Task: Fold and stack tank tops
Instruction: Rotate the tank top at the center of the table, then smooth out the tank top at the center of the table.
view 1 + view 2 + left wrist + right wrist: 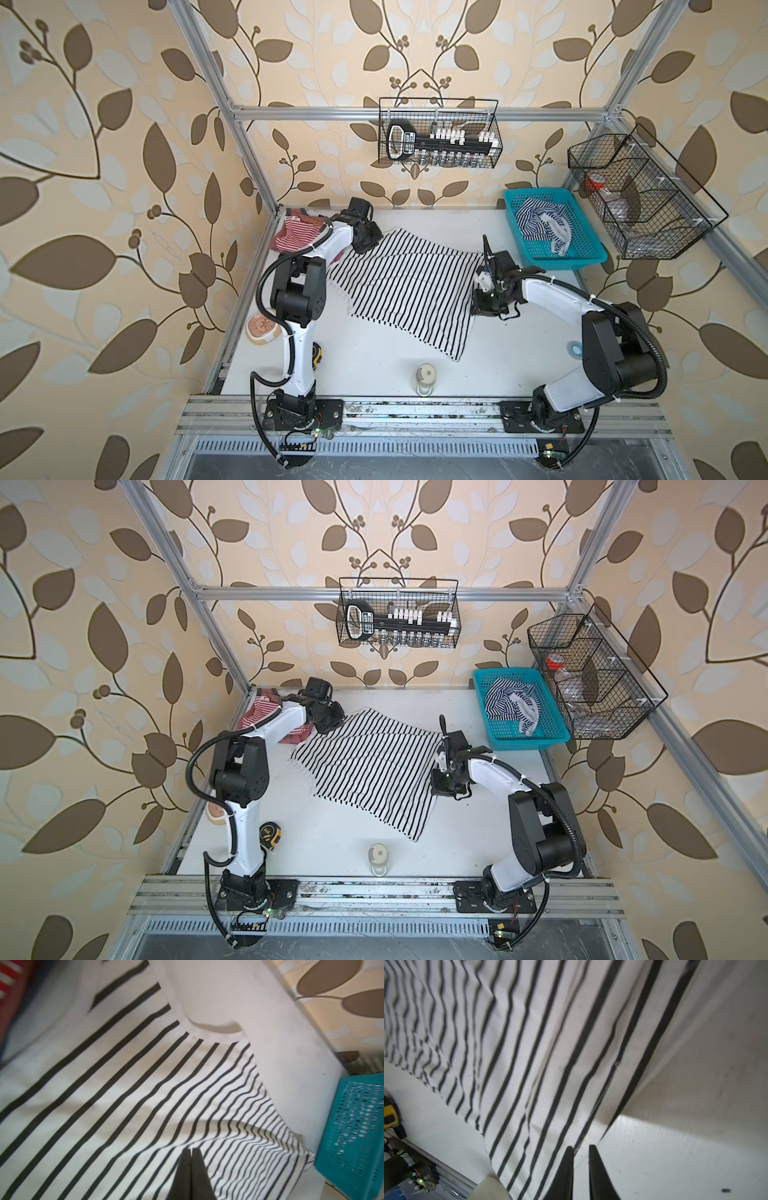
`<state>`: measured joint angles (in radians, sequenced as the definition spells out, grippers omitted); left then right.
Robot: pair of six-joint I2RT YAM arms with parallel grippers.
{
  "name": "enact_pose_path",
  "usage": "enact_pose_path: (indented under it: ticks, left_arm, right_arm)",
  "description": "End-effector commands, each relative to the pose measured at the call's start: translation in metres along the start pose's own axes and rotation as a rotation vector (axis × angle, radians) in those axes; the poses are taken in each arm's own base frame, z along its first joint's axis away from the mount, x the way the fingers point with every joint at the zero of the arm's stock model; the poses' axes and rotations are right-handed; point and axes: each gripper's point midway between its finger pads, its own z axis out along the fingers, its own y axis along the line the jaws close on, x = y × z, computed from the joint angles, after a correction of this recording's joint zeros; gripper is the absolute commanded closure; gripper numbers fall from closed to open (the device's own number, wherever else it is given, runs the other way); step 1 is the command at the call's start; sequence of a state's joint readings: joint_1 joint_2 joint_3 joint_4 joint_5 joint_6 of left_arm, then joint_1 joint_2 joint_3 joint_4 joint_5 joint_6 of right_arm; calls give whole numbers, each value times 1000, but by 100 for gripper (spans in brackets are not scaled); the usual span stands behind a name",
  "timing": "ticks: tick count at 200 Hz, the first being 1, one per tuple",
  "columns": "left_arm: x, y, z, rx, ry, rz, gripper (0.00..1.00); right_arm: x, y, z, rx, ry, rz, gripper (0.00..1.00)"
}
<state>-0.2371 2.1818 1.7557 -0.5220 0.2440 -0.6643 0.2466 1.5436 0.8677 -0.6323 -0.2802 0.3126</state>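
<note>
The left gripper [191,1150] has its two black fingers [184,1172] pressed flat together with no gap, their tips over the white tank top with wide black stripes [407,291]. Striped cloth lies on every side of the tips, so I cannot tell whether a fold is pinched between them. In both top views this gripper sits at the top's far left corner.

The right gripper [580,1147] shows only a narrow slit between its fingers, and the top's stitched hem runs straight into that slit. The cloth rises off the white table [374,374] toward the fingertips and casts a shadow beneath, but the jaws are not yet nipping the hem at the top's right edge.

Between the two grippers the top lies spread across the middle of the table, skewed. Its near corner points toward a small white-capped jar [424,376] at the near edge, apart from it.

The red-and-white tank top [293,237] lies bunched in the far left corner, partly hidden behind the left arm [299,291] and just beside the black-striped one. The navy-and-white tank top [540,222] lies crumpled inside the blue perforated basket [565,259] at the far right corner. A yellow-and-black tape measure [270,835] lies near the left arm's base, and a round dish [264,328] sits at the table's left edge.
</note>
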Motion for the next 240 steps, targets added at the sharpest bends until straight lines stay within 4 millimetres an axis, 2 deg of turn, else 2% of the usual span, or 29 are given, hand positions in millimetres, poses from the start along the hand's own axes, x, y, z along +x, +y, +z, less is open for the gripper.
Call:
enact_pose_path:
  ticks: [1,30,73,109,139,156,199,240]
  left_arm:
    - [11,-9,16,30,84,71,100]
    - [12,-3,34,22,100,80,100]
    - [18,10,48,-4,112,76,100]
    - [23,26,56,-34,131,33,100]
    - [21,48,48,-94,84,-41,100]
    - [21,65,42,-133,68,-104,100]
    - [26,100,26,-218,21,-234,100]
    - [38,114,19,-241,19,-332,100]
  right_arm:
    - [-10,5,-4,-27,-86,21,84]
    - [-7,3,5,-28,-68,32,84]
    - [-9,9,13,-42,-53,23,84]
    - [-9,10,33,-61,-5,31,86]
    - [-3,-16,48,-39,81,116,100]
    - [-7,-18,44,-62,76,141,100]
    - [-15,-41,21,101,82,117,100]
    - [-10,-73,5,243,125,114,100]
